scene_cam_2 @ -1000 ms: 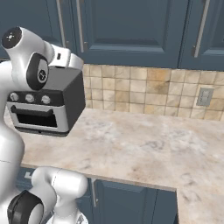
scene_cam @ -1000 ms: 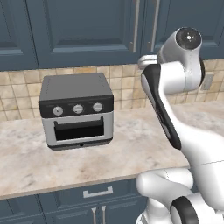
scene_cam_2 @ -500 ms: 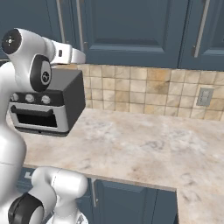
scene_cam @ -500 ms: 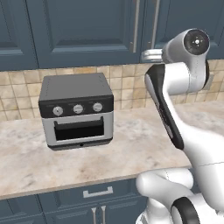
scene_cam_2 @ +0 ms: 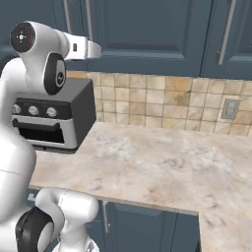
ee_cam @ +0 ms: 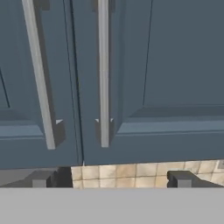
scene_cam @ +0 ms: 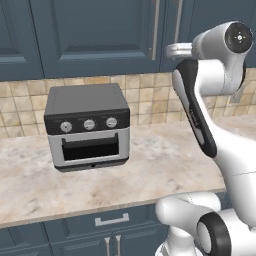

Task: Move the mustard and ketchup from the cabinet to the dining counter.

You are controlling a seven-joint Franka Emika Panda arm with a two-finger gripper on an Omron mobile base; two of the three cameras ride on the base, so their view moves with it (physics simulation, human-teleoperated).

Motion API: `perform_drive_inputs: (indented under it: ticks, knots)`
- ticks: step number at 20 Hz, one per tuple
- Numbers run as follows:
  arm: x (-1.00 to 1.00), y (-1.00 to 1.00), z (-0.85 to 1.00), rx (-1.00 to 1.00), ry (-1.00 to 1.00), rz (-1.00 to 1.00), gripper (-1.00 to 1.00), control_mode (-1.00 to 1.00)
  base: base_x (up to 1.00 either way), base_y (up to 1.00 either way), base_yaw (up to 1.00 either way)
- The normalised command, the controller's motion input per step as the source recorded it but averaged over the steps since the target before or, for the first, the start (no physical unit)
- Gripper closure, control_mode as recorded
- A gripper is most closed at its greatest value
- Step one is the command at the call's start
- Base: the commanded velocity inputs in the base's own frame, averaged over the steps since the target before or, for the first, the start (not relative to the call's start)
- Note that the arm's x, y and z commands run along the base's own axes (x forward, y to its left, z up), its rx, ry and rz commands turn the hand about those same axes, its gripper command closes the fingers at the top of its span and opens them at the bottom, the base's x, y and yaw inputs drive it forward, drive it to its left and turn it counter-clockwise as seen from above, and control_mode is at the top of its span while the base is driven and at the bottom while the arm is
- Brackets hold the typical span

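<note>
Our claw (ee_cam: 109, 179) stands wide open, empty, facing the closed cabinet (ee_cam: 148, 65); its vertical right-door handle (ee_cam: 103, 74) lies straight ahead, above the fingertips.

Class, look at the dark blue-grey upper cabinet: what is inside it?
Its contents cannot be seen: the cabinet doors are shut, their silver bar handles side by side. The open end effector faces them.

Blue-grey cabinet (ee_cam: 144, 65), doors shut
</note>
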Motion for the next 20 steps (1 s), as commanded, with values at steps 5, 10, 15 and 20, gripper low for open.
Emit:
perform_drive_inputs:
  ticks: [5, 10, 15, 20]
  knots:
    - [0.26, -0.13, 0.16, 0.0, -0.01, 0.06, -1.0, -1.0, 0.0, 0.0, 0.0]
    - [0.43, -0.15, 0.14, 0.0, 0.0, 0.03, -1.0, -1.0, 0.0, 0.0, 0.0]
    - [0.4, -0.02, 0.17, 0.0, 0.0, 0.01, -1.0, -1.0, 0.0, 0.0, 0.0]
    - [0.25, 0.01, 0.24, 0.0, 0.0, 0.0, -1.0, -1.0, 0.0, 0.0, 0.0]
